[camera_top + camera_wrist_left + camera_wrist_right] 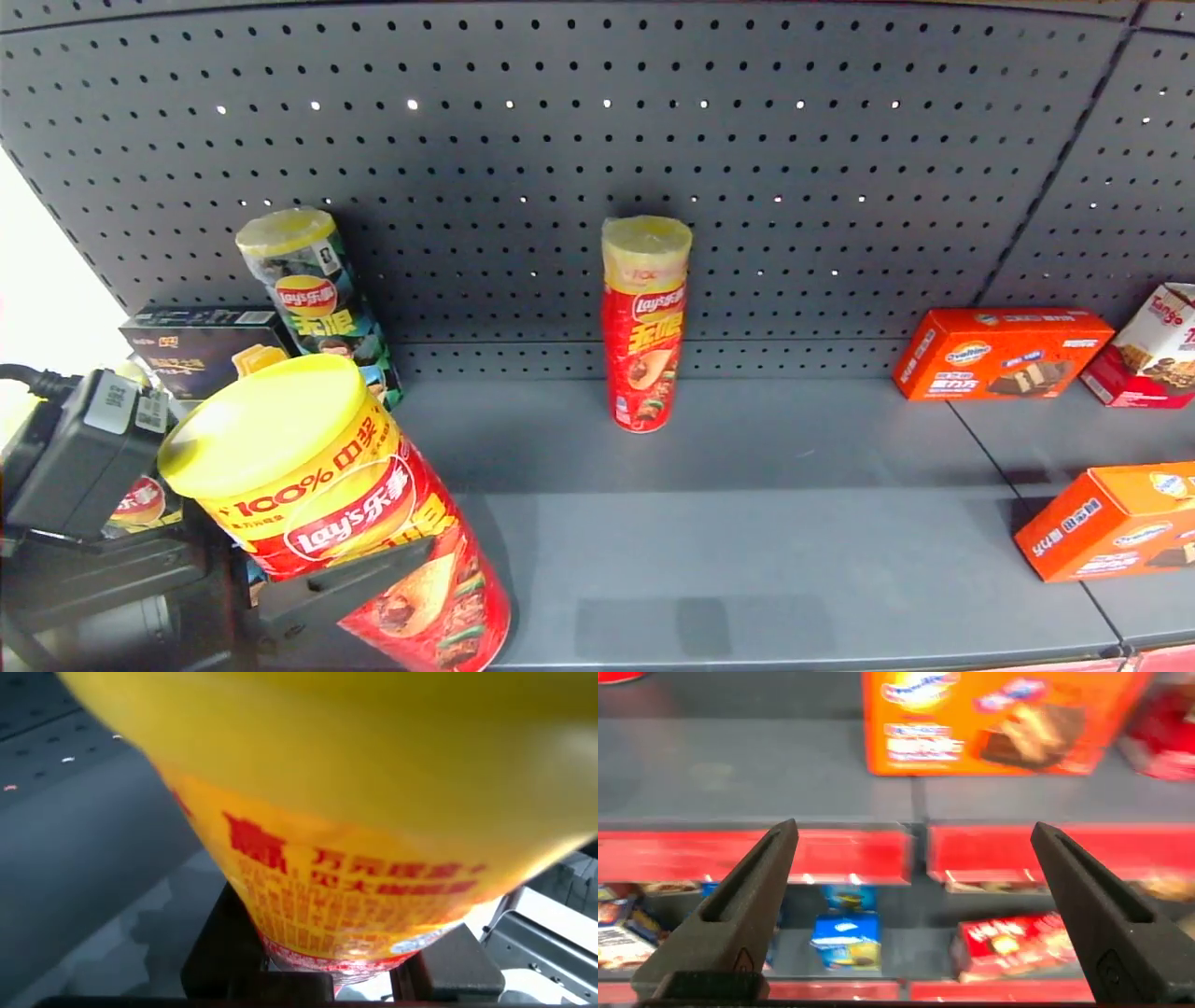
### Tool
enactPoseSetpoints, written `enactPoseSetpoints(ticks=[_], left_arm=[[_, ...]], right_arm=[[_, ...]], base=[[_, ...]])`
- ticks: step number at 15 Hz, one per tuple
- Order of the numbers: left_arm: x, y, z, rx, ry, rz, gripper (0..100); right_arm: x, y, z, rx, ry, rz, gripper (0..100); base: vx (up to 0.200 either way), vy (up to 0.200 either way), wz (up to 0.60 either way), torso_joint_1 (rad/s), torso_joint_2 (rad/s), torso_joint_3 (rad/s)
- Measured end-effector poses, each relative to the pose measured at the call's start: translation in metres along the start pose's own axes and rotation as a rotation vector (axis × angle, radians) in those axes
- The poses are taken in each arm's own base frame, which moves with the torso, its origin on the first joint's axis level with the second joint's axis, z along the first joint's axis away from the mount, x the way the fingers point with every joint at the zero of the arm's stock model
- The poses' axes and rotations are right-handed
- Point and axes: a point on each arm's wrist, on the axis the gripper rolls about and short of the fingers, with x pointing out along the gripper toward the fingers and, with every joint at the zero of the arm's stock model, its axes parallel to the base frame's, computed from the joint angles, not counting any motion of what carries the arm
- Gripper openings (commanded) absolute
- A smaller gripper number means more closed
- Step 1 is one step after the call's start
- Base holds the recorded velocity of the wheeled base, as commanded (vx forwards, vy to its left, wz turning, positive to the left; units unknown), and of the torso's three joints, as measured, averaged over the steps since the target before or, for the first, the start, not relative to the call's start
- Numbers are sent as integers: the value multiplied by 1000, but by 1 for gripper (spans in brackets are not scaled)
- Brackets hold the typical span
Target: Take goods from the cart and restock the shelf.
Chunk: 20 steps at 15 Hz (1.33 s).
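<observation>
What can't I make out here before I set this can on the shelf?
- Head view: held can, base cut off by the lower edge; contact with the shelf unclear.
- Head view: dark box, partly hidden behind the green can and held can.
- Left wrist view: held can blocks most of the shelf ahead.
- Right wrist view: lower-shelf goods, partly behind the right end effector, too small to identify.

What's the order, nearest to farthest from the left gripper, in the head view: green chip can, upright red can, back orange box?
From the left gripper, shut on the held can:
1. Green chip can, at the back left, just behind it.
2. Upright red can, back centre of the shelf.
3. Back orange box, far right by the back panel.
</observation>
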Motion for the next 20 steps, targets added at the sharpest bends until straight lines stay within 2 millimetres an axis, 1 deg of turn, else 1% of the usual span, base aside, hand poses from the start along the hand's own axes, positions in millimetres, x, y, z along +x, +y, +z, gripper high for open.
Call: enactPoseSetpoints(ticks=[8,9,10,12,13,15,17,20], left_arm=[[-1,0,2,8,-14,-1,0],[-1,0,3,11,-18,-2,0],[0,0,4,13,-18,-5,0],[0,-1,5,42,-22,-8,0],[0,0,6,63,-23,-7,0],[1,0,11,110,-32,-1,0],[1,1,10,138,-26,23,0],[1,1,11,141,-25,27,0]], right_arm=[[0,0,1,-19,1,9,100],[-2,0,11,-24,-21,16,100],[-5,0,26,-26,-36,30,100],[-7,0,63,-38,-55,83,100],[-5,0,81,-59,-56,118,100],[2,1,109,-86,-50,200,100],[19,3,124,-90,-2,325,100],[52,10,137,-95,52,443,100]], base=[[0,0,0,0,0,0],[0,0,0,0,0,0],[0,0,0,0,0,0],[0,0,0,0,0,0],[0,0,0,0,0,0],[0,0,0,0,0,0],[0,0,0,0,0,0],[0,0,0,0,0,0]])
